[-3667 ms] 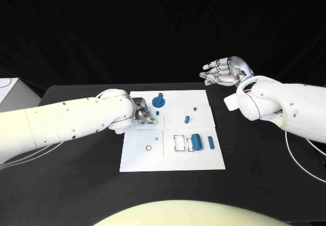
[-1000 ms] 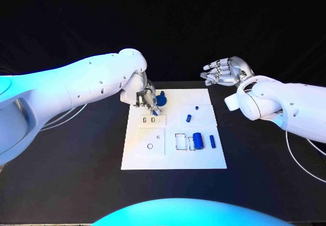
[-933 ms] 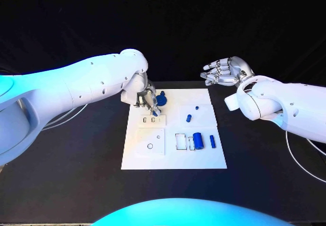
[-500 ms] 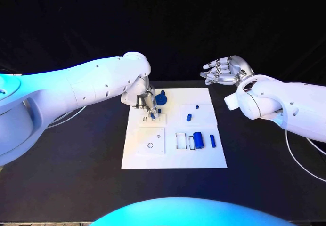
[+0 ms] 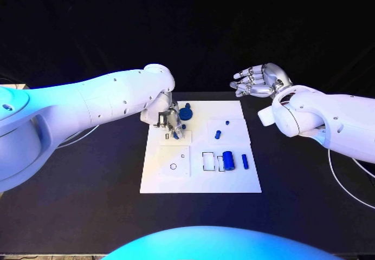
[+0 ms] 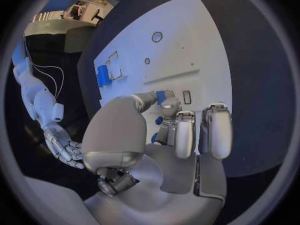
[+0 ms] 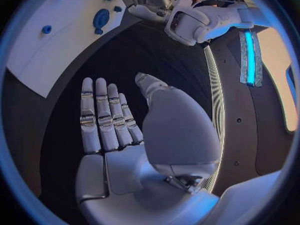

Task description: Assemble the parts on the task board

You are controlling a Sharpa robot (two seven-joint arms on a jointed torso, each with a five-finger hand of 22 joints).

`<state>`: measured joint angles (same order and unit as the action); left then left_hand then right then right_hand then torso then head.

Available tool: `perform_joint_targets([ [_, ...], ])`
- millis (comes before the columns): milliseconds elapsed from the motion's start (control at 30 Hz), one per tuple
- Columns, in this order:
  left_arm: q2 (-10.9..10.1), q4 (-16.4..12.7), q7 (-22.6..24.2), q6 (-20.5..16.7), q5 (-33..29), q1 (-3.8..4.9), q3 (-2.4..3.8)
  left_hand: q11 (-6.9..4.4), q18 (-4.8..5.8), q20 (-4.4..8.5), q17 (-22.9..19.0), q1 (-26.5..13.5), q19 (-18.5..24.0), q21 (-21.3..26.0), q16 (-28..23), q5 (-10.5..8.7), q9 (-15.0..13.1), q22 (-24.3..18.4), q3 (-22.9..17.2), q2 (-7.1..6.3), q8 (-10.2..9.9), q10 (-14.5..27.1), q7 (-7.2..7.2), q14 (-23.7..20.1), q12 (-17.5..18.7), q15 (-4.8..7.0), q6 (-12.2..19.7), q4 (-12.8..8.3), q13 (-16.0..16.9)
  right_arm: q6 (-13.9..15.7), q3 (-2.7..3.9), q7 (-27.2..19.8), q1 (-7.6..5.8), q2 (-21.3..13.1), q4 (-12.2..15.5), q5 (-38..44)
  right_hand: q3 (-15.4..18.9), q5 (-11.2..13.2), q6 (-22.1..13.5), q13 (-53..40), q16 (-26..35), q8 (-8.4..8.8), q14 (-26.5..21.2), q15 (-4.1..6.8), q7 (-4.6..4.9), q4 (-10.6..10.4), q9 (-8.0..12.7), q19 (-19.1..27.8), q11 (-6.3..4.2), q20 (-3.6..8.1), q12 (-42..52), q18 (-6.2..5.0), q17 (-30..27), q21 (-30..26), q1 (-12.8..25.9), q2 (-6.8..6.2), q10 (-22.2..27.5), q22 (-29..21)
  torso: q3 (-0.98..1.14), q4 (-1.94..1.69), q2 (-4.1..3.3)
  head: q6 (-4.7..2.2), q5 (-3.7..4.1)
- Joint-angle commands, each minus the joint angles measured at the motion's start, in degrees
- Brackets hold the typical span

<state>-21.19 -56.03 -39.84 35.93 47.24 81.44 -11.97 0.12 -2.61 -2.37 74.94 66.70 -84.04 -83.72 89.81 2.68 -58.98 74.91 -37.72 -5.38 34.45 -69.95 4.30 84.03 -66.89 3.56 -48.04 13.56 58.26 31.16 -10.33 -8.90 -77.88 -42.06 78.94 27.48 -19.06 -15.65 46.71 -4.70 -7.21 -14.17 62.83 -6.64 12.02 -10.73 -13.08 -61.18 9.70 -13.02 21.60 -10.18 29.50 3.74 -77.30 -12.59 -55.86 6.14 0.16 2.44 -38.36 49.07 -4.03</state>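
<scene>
Mid-assembly, far from done. Left hand (image 5: 167, 117) is working over the far-left part of the task board (image 5: 234, 183), pinching a small blue peg (image 6: 164, 96) between thumb and a fingertip, the other fingers (image 6: 185, 133) standing straighter beside it. The peg is hovering at or just above the two small rectangular slots (image 5: 176, 136); can't tell whether it's touching the board yet.

Right hand (image 5: 257, 79) is idling off the board's far-right corner, holding nothing, fingers apart and slightly bent, palm open in its wrist view.

Judging what's left:
- Blue knob-like part (image 5: 186, 112) is sitting at the far edge, just beside the left hand. Seated or loose, can't tell.
- Two small blue pieces (image 5: 219, 134) and (image 5: 226, 122) are lying on the far-right quadrant.
- Blue cylinder (image 5: 227, 160) is lying next to the rectangular recess (image 5: 208, 161), with a thin blue pin (image 5: 244, 161) just beside it to the right. Both look unplaced.
- Oval hole (image 5: 170, 168) and small round hole (image 5: 182, 156) in the near-left square are looking unfilled.

Recesses: the rectangular one and the two slots aren't showing anything inside.

My read: one peg insertion is in progress, most parts still to go.
</scene>
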Motion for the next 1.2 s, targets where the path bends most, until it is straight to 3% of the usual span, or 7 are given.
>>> perform_joint_targets([
  [33,0.23,0.01,-0.15,-0.91,-0.37,-0.14,-0.02,0.03,0.52,-0.38,15.06,-0.21,-1.63,-0.34,0.19,0.14,-0.04,6.47,-12.02,0.16,-0.04,-0.39,0.10,5.97,-0.31,-0.25,-0.48,-12.28,0.05,-0.65,0.01,-0.60,0.02,0.05,0.05,0.31,0.00,-0.16,-0.47,0.08,0.26,0.19,-0.03,-0.10,1.74,0.32,0.05,0.25,0.09,0.00,0.32,-0.39,-0.05,0.13,-0.04,0.31,0.46,-0.08,0.01,0.04,-0.02,0.09,0.04],
  [467,0.40,0.03,-0.14,-1.30,0.54,-0.48,-0.04,0.02,0.52,-0.34,15.06,-0.91,-1.67,-0.38,0.19,0.14,-0.20,6.53,-12.61,0.13,-0.07,-0.50,0.10,5.97,-0.35,-0.25,-0.59,-12.88,0.07,-0.67,0.01,-0.76,0.02,0.13,0.02,0.34,0.00,-0.16,-0.47,0.08,0.26,0.19,-0.03,-0.10,1.74,0.32,0.05,0.25,0.09,0.00,0.32,-0.39,-0.05,0.13,-0.04,0.31,0.46,-0.08,0.11,-0.07,0.07,0.17,0.14],
  [1200,0.02,0.08,-0.07,-1.70,2.34,-0.74,0.03,0.00,0.54,-0.32,15.06,-1.38,-1.70,-0.44,0.19,0.16,-0.37,6.62,-13.21,0.03,-0.08,-0.54,0.09,5.97,-0.38,-0.23,-0.64,-13.54,0.10,-0.57,0.01,-1.04,0.03,0.26,-0.07,0.62,-0.07,-0.28,-0.47,0.16,0.28,0.18,-0.02,-0.10,1.74,0.37,0.07,0.24,0.09,0.00,0.36,-0.39,-0.08,0.13,-0.03,0.31,0.47,-0.16,0.00,0.00,0.00,0.36,0.03],
])
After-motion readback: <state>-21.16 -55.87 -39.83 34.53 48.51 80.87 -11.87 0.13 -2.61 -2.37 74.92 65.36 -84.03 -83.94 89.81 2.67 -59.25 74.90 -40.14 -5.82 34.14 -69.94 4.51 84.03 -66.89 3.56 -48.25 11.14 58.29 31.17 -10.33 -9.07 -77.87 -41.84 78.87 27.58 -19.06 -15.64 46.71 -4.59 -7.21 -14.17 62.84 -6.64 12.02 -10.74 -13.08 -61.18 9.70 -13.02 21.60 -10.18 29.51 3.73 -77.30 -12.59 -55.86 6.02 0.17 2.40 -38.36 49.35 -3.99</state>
